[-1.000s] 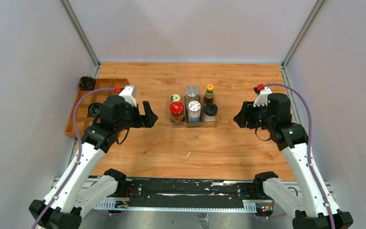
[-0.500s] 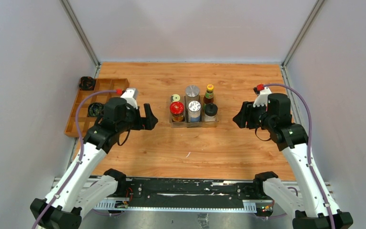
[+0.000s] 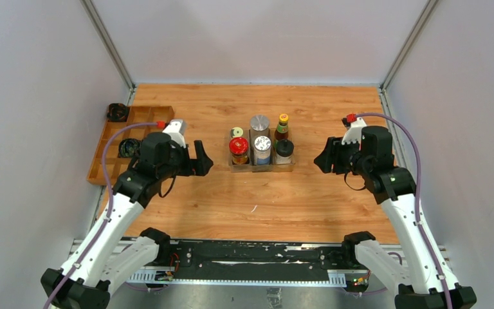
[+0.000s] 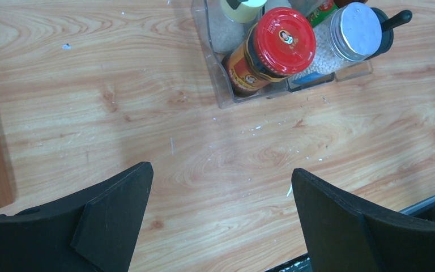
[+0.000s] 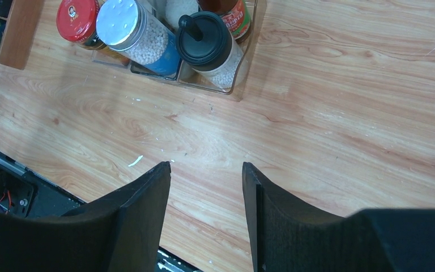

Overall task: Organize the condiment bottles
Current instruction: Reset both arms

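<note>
Take the clear rack (image 3: 262,167) as your mark. Along its near side, from its left end, you have:

- the red-lidded jar (image 4: 283,39), with an orange-brown label
- the blue-labelled jar (image 5: 130,31), with a white dotted lid over white beads
- the black-capped jar (image 5: 204,39), with pale grains inside

Along its far side are:

- the yellow-capped shaker (image 3: 237,132), its cap a pale yellow
- the silver-lidded jar (image 3: 260,122), plain grey metal
- the brown sauce bottle (image 3: 283,125), with a yellow cap

Under the rack, the table (image 4: 232,158) is warm orange wood grain flecked with white.
</note>
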Robot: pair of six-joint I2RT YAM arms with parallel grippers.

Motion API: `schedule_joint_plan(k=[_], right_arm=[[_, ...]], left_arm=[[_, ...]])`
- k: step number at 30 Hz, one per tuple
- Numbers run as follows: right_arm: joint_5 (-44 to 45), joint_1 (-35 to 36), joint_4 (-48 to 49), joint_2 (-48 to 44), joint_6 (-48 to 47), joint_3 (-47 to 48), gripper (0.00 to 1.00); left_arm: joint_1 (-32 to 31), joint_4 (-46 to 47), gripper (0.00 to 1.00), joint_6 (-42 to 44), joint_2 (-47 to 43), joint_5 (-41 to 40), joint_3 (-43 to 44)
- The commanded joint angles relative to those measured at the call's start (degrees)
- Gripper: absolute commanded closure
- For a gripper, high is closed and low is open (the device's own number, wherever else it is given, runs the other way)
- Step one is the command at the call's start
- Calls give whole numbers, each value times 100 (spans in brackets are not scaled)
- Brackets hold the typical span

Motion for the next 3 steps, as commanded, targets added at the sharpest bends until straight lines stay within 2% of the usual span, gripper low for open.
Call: schedule_joint_plan(k=[1,3], right_arm=[[-93,-61,-61,-81,14,-49,45],[-60,-57,-68,-104,14,-41,45]], left_arm=[[21,98,0,-56,-94,76,-90],[21,107,0,-65,-94,75,-94]])
